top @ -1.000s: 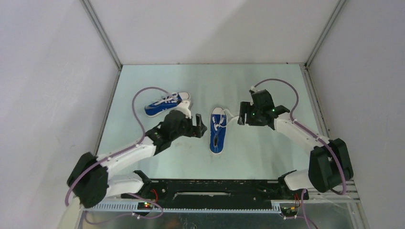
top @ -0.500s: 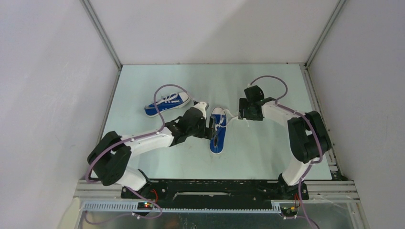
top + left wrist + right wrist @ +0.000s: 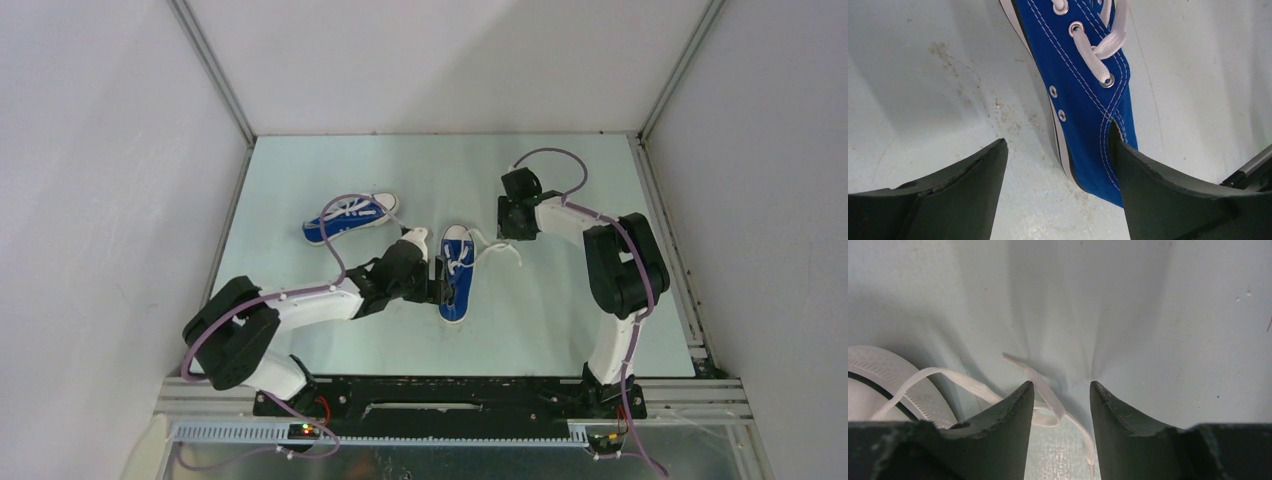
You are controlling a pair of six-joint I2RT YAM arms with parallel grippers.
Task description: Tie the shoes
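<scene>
While the left gripper (image 3: 1058, 137) gapes astride one shoe (image 3: 1083, 85), right gripper (image 3: 1060, 385) (jaws parted) brackets its lace (image 3: 1020, 367); other shoe (image 3: 350, 218) lies apart.

pale walls (image 3: 100, 150), scuffed green tabletop (image 3: 540, 330)

Stitched blue canvas shoe (image 3: 1083, 115), woven cloth lace (image 3: 1090, 52), shiny metal eyelets (image 3: 1107, 83); table (image 3: 923, 90) matt and scuffed.

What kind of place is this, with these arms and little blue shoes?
Probably a robot lab test cell: plain white walls box in a pale table, with left arm and right arm bolted at its edge and shoes as props.
</scene>
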